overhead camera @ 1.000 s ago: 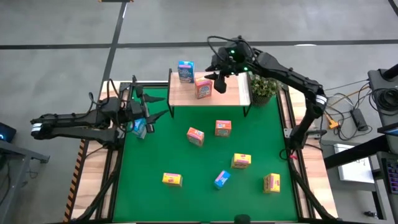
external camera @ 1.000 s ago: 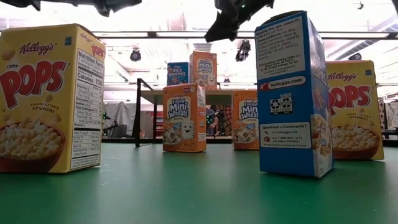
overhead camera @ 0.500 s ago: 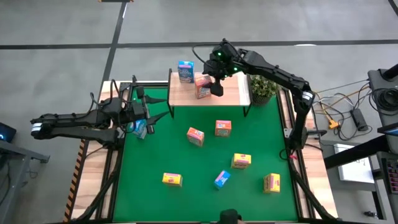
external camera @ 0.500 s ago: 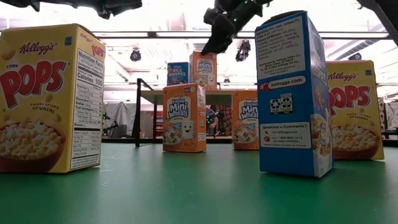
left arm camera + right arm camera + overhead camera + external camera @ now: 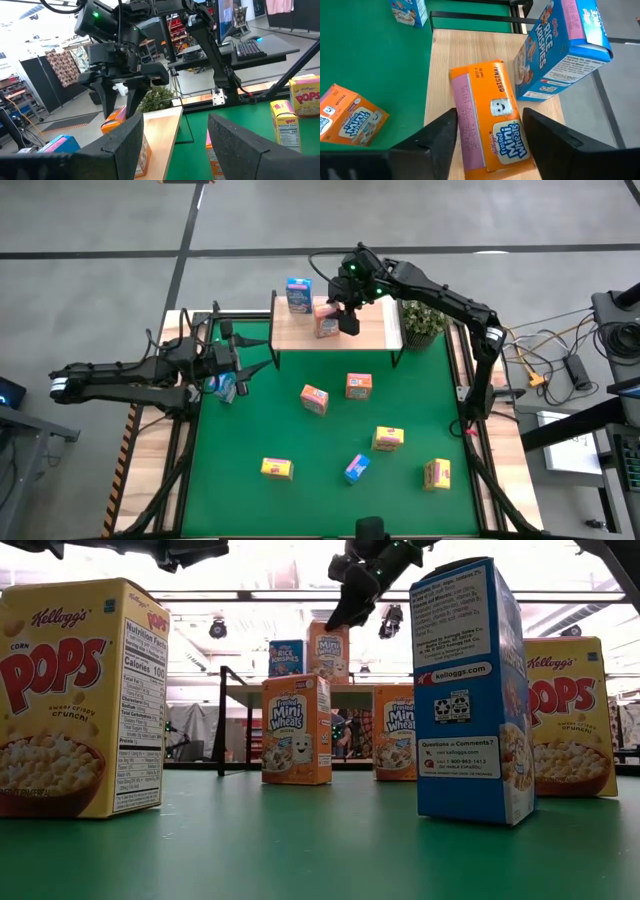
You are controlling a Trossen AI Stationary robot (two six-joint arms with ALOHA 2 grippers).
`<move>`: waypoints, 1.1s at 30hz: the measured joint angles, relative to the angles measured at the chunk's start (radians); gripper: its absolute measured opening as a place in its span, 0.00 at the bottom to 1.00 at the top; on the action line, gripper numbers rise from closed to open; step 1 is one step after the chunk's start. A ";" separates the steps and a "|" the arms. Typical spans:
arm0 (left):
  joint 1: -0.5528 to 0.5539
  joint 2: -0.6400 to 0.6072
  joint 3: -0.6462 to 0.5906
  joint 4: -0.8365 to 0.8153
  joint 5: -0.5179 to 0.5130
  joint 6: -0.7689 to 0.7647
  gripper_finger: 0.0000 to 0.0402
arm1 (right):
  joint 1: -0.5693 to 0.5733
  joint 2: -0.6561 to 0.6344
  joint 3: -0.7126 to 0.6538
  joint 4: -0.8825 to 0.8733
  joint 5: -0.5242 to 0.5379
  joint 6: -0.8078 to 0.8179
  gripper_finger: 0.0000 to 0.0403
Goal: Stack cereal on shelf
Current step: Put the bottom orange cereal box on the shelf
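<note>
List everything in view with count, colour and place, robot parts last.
shelf: 1, light wood, table's far edge
mat: 1, green, covering the table
blue cereal boxes: 3, one on shelf, two on mat
orange cereal boxes: 3, one on shelf, two on mat
yellow cereal boxes: 3, all on mat
plant: 1, green, right of shelf
left tool: open, mat's left edge
right tool: open, over shelf's orange box

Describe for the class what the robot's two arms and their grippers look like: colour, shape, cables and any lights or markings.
Both arms are dark, slender and jointed. The left arm has a white band near its outer end. The right arm carries looping black cables and a small green light near its wrist. The left gripper and right gripper each end in two flat, dark, blocky fingers.
</note>
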 joint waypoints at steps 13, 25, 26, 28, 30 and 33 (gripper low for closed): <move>0.000 0.000 0.000 0.000 0.000 -0.001 0.51 | -0.019 -0.002 0.000 -0.002 0.002 -0.002 0.38; 0.000 0.000 0.000 0.000 0.000 -0.001 0.51 | -0.172 -0.003 0.018 0.026 -0.009 -0.018 0.38; 0.000 0.000 0.000 0.000 0.000 -0.001 0.51 | -0.180 -0.003 0.016 0.025 -0.026 -0.019 0.38; 0.000 0.000 0.000 0.000 0.000 -0.001 0.51 | -0.187 -0.003 0.014 0.026 -0.064 -0.020 0.37; 0.000 0.001 0.000 0.000 0.000 -0.001 0.51 | -0.186 -0.003 0.013 0.027 -0.079 -0.020 0.37; 0.000 0.001 0.000 0.000 0.000 -0.001 0.51 | -0.185 -0.003 0.013 0.029 -0.081 -0.029 0.37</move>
